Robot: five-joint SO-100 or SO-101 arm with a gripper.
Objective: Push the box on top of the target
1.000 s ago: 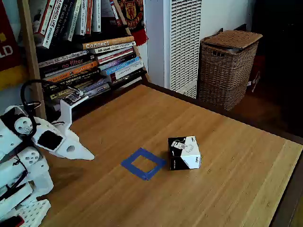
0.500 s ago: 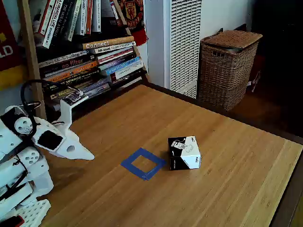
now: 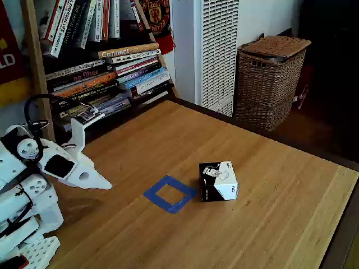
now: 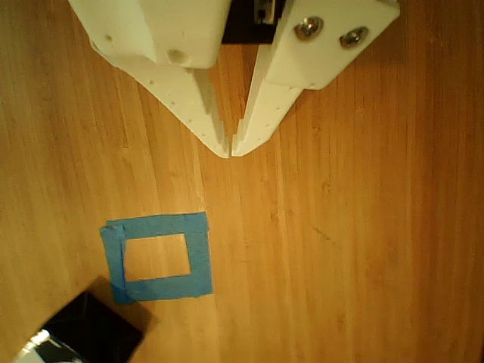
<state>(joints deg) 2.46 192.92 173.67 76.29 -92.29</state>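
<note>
The box [image 3: 219, 181], a small black and white carton, sits on the wooden table just right of the target [image 3: 170, 194], a hollow square of blue tape seen as a diamond. They nearly touch but do not overlap. My white gripper [image 3: 106, 184] hovers at the left of the fixed view, well left of the target, with its fingertips together. In the other view the gripper [image 4: 230, 150] points down, shut and holding nothing. The target [image 4: 156, 256] lies below and left of it, and a black corner of the box [image 4: 91, 335] shows at the bottom left.
A bookshelf [image 3: 106, 61] full of books stands behind the table at the left. A white radiator [image 3: 216, 50] and a wicker basket [image 3: 269, 78] stand beyond the far edge. The table edge [image 3: 336, 224] runs along the right.
</note>
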